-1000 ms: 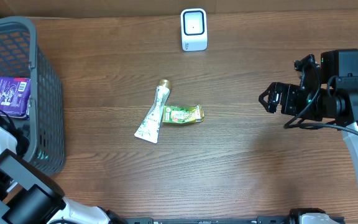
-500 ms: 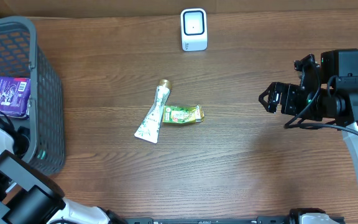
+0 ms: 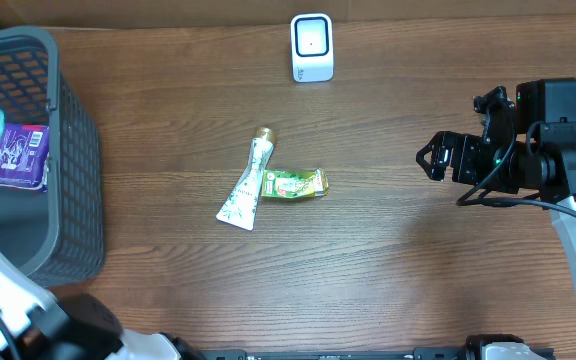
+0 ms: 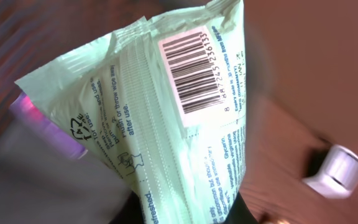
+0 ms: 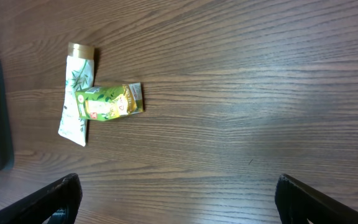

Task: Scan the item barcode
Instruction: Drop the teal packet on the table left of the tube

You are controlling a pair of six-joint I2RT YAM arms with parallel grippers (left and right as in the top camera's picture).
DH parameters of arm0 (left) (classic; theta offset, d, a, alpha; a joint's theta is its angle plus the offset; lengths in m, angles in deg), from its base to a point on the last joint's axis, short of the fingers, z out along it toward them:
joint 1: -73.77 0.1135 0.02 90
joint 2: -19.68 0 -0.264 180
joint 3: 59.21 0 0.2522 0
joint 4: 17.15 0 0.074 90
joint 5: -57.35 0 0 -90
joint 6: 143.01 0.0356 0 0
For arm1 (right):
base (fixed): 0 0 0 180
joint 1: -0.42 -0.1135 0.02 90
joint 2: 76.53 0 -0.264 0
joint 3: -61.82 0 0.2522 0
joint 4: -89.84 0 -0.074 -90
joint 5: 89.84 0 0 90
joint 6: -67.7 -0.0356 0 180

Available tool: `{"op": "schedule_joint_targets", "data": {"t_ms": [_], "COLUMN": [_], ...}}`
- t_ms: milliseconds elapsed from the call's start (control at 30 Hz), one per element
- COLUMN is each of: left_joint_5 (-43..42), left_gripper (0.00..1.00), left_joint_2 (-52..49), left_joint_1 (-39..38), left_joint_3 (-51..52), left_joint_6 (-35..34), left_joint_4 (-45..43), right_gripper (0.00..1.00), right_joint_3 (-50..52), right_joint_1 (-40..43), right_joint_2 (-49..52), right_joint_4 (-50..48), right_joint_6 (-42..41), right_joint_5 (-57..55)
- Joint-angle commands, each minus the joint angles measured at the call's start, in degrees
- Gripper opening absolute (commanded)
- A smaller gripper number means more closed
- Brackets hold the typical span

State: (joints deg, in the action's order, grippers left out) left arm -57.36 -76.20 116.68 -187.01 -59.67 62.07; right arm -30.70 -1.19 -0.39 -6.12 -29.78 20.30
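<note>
Snap! The left gripper (image 4: 190, 214) has just clamped tight and is swinging up over the basket (image 3: 68, 150) at the frame's left edge. It pinches a pale green wipes pack (image 4: 166, 118) by its lower end, with the barcode (image 4: 194, 71) showing upper centre in the wrist view. The scanner (image 3: 312, 47) waits top centre, well apart. The right gripper (image 3: 430, 160) hangs wide open and empty at right. The pick looks done; releasing the pack seems next.

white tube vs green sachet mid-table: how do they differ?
The white tube is longer than the green sachet. The tube is pale with a gold cap; the sachet is bright green, no cap visible. The tube lies on a slant; the sachet lies roughly level, one end against the tube. Shared: both lie flat on the table.
</note>
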Motion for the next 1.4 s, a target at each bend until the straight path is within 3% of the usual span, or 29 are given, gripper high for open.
{"op": "schedule_joint_targets", "data": {"t_ms": [0, 100, 167, 300, 400, 667, 800, 833, 867, 900, 1000, 1133, 1267, 1367], "left_joint_5": [-9.35, -8.61, -3.15, 11.34, 17.77, 22.80, 24.13, 24.13, 24.13, 24.28, 25.14, 22.75, 14.01, 13.22], "left_gripper": [0.04, 0.04, 0.04, 0.04, 0.04, 0.04, 0.06, 0.19, 0.80, 1.00, 1.00, 1.00, 1.00, 1.00], "left_joint_2": [6.05, 6.95, 5.88, 1.75, -2.99, -14.12, -18.56, -19.06, -19.41, -19.47, -19.45, -18.29, -13.66, -11.58], "left_joint_1": [-7.91, -17.44, -24.59, -36.59, -42.07, -47.89, -48.30, -48.30, -48.28, -48.17, -48.09, -48.09, -46.31, -43.15], "left_joint_3": [-2.38, -2.36, -2.01, 3.74, 12.28, 27.50, 29.03, 29.03, 29.03, 29.03, 26.77, 15.61, -7.28, -19.26], "left_joint_6": [9.03, 17.09, 20.98, 21.29, 21.27, 21.14, 19.10, 17.88, 15.10, 13.97, 10.93, 9.27, 8.81, 4.42], "left_joint_4": [0.94, 5.92, 10.58, 13.11, 11.82, 4.31, 1.90, 1.49, 1.05, 0.94, 2.69, 9.16, 14.08, 13.62], "right_gripper": [1.00, 1.00, 1.00, 1.00, 1.00, 1.00, 1.00, 1.00, 1.00, 1.00, 1.00, 1.00, 1.00, 1.00], "right_joint_3": [-1.07, -1.07, -1.07, -1.07, -1.07, -1.07, -1.07, -1.07, -1.07, -1.07, -1.07, -1.07, -1.07, -1.07], "right_joint_1": [-0.26, -0.26, -0.26, -0.26, -0.26, -0.26, -0.26, -0.26, -0.26, -0.26, -0.26, -0.26, -0.26, -0.26], "right_joint_2": [-0.13, -0.13, -0.13, -0.13, -0.13, -0.13, -0.13, -0.13, -0.13, -0.13, -0.13, -0.13, -0.13, -0.13], "right_joint_4": [-0.11, -0.11, -0.11, -0.13, -0.11, -0.13, -0.13, -0.13, -0.11, -0.11, -0.11, -0.11, -0.09, -0.09], "right_joint_6": [0.20, 0.20, 0.20, 0.20, 0.20, 0.20, 0.20, 0.20, 0.20, 0.20, 0.20, 0.20, 0.20, 0.20], "right_joint_5": [0.24, 0.24, 0.24, 0.24, 0.04, -0.22, -0.20, -0.20, -0.20, -0.20, -0.17, -0.20, -0.20, -0.20]}}
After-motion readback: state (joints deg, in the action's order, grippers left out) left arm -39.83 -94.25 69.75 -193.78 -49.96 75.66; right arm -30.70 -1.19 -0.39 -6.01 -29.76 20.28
